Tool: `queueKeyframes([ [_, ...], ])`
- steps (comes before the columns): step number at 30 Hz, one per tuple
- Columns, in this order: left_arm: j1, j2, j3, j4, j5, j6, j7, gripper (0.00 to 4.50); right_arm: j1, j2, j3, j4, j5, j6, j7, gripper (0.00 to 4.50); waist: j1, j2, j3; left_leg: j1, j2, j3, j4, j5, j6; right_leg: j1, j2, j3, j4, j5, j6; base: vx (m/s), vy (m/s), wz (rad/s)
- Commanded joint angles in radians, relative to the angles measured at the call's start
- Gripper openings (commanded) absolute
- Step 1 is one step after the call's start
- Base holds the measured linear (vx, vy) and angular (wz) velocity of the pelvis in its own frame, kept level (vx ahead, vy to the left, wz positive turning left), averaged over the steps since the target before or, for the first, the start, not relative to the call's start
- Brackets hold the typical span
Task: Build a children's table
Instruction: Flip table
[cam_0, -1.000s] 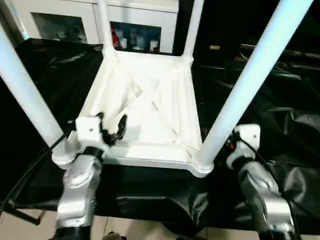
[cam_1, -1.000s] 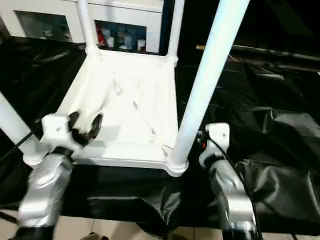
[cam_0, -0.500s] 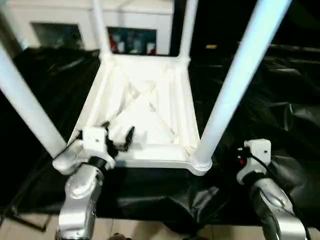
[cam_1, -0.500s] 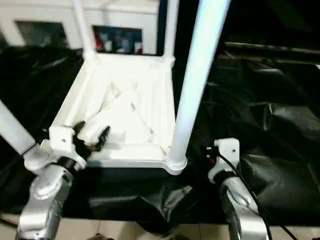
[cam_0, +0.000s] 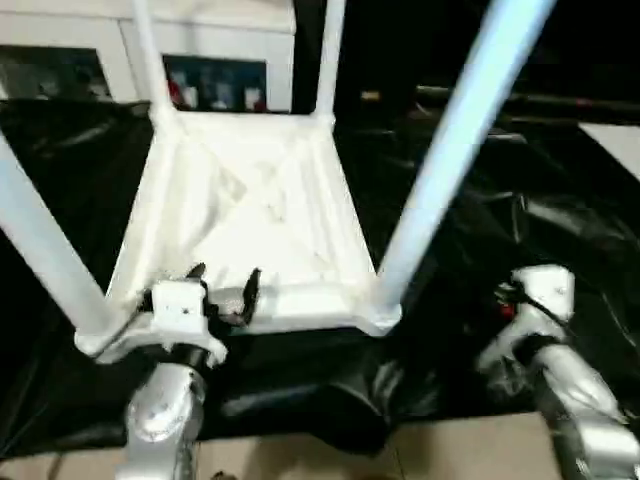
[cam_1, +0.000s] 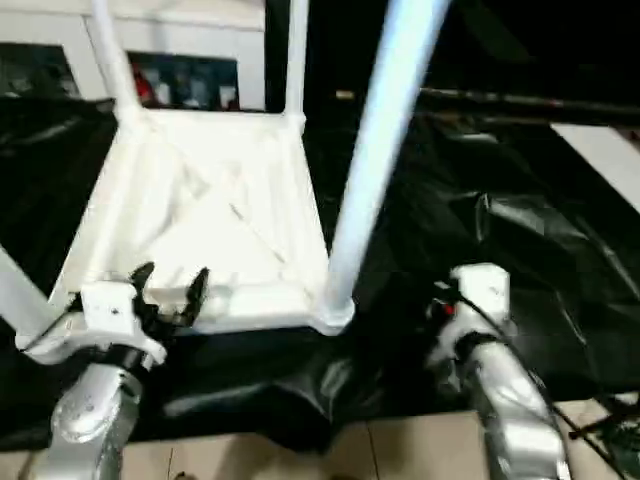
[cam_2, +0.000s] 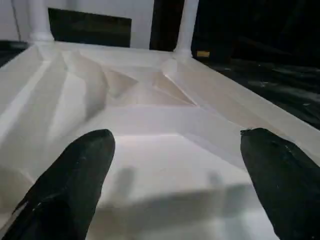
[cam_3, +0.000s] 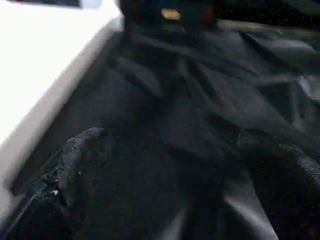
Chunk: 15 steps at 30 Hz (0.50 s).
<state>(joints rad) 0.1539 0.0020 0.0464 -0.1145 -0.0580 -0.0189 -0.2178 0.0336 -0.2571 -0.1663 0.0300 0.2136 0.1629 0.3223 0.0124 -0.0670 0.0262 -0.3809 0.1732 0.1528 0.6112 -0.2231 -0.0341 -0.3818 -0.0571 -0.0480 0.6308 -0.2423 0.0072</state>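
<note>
- Head views: children's table (cam_0: 250, 200) lies upside down on the black-draped tabletop (cam_0: 500, 260), four legs (cam_0: 440, 170) up in their sockets. Left gripper (cam_0: 222, 290) sits at the near rim, jaws spread, empty.
- Left wrist: fingers (cam_2: 75, 175) point forward over the table's underside. Looks light, stiff, slick plastic; best hold is probably rim or leg base.
- Right wrist: right gripper (cam_3: 170, 175) over the drape, jaws released.
</note>
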Motion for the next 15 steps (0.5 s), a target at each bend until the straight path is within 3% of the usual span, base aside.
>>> queueKeyframes([
  [1,0.010,0.009,0.016,-0.018,0.019,-0.006,0.028,4.47,-0.009,-0.022,-0.012,0.000,0.020,-0.009,0.037,4.50,0.020,-0.013,-0.025,0.000,0.039,-0.006,-0.067,-0.177,0.035,0.028,-0.088,0.057,-0.126,-0.420,-0.031,-0.063,-0.095,-0.01],
  [2,0.012,0.010,0.018,-0.019,0.019,-0.007,0.030,4.47,-0.009,-0.027,-0.013,0.000,0.025,-0.008,0.046,4.50,0.018,-0.015,-0.021,0.001,0.042,-0.006,-0.072,-0.198,0.026,0.024,-0.082,0.056,-0.129,-0.447,-0.022,-0.059,-0.065,0.01],
  [4,0.035,0.018,0.035,-0.033,0.018,-0.022,0.027,4.47,0.009,-0.064,0.001,-0.022,0.069,0.022,0.135,4.50,0.024,-0.007,-0.018,0.010,0.051,-0.011,-0.085,-0.249,0.005,0.018,-0.074,0.050,-0.131,-0.458,-0.019,-0.029,-0.033,0.01],
  [6,0.061,0.031,0.045,-0.050,-0.002,-0.049,0.004,4.47,0.038,-0.106,0.038,-0.052,0.095,0.055,0.230,4.50,0.026,-0.007,-0.014,0.011,0.061,-0.016,-0.095,-0.271,0.005,0.022,-0.071,0.049,-0.125,-0.397,-0.042,0.000,0.000,0.00],
  [7,0.087,0.056,0.043,-0.069,-0.028,-0.078,-0.040,4.47,0.062,-0.135,0.067,-0.071,0.104,0.059,0.301,4.50,0.032,-0.001,-0.017,0.013,0.065,-0.017,-0.094,-0.266,0.014,0.027,-0.072,0.051,-0.118,-0.306,-0.071,0.000,0.000,0.00],
  [8,0.097,0.069,0.041,-0.077,-0.039,-0.080,-0.060,4.47,0.071,-0.144,0.077,-0.079,0.111,0.062,0.327,4.50,0.033,0.000,-0.017,0.012,0.066,-0.017,-0.096,-0.260,0.019,0.028,-0.072,0.052,-0.115,-0.274,-0.082,0.000,0.000,0.00],
  [9,0.136,0.130,0.038,-0.115,-0.106,-0.050,-0.166,4.47,0.101,-0.165,0.101,-0.116,0.145,0.063,0.406,4.50,0.032,0.002,-0.017,0.013,0.069,-0.017,-0.099,-0.255,0.026,0.027,-0.070,0.052,-0.110,-0.221,-0.105,0.000,0.000,0.00],
  [10,0.142,0.142,0.038,-0.122,-0.119,-0.043,-0.186,4.47,0.105,-0.168,0.104,-0.121,0.150,0.062,0.417,4.50,0.037,0.006,-0.016,0.015,0.070,-0.017,-0.101,-0.252,0.029,0.028,-0.071,0.052,-0.105,-0.188,-0.121,0.000,0.000,0.00],
  [12,0.184,0.202,0.044,-0.186,-0.221,0.044,-0.294,4.47,0.116,-0.173,0.104,-0.139,0.191,0.087,0.451,4.50,0.036,0.007,-0.019,0.017,0.070,-0.018,-0.100,-0.240,0.028,0.031,-0.073,0.054,-0.095,-0.147,-0.140,0.000,0.000,0.00],
  [13,0.226,0.254,0.043,-0.233,-0.282,0.123,-0.368,4.47,0.122,-0.182,0.104,-0.143,0.201,0.094,0.467,4.50,0.035,0.011,-0.019,0.019,0.070,-0.016,-0.100,-0.235,0.018,0.031,-0.072,0.054,-0.088,-0.113,-0.166,0.000,0.000,0.00],
  [14,0.226,0.254,0.043,-0.233,-0.282,0.123,-0.368,4.47,0.122,-0.182,0.104,-0.143,0.201,0.094,0.467,4.50,0.038,0.013,-0.018,0.022,0.070,-0.015,-0.101,-0.230,0.019,0.028,-0.069,0.053,-0.089,-0.099,-0.173,0.000,0.000,0.00],
  [15,0.276,0.317,0.041,-0.275,-0.335,0.191,-0.438,4.47,0.128,-0.197,0.104,-0.144,0.203,0.093,0.484,4.50,0.033,0.013,-0.021,0.021,0.068,-0.012,-0.099,-0.203,0.020,0.034,-0.068,0.053,-0.083,-0.047,-0.183,0.000,0.000,0.00],
])
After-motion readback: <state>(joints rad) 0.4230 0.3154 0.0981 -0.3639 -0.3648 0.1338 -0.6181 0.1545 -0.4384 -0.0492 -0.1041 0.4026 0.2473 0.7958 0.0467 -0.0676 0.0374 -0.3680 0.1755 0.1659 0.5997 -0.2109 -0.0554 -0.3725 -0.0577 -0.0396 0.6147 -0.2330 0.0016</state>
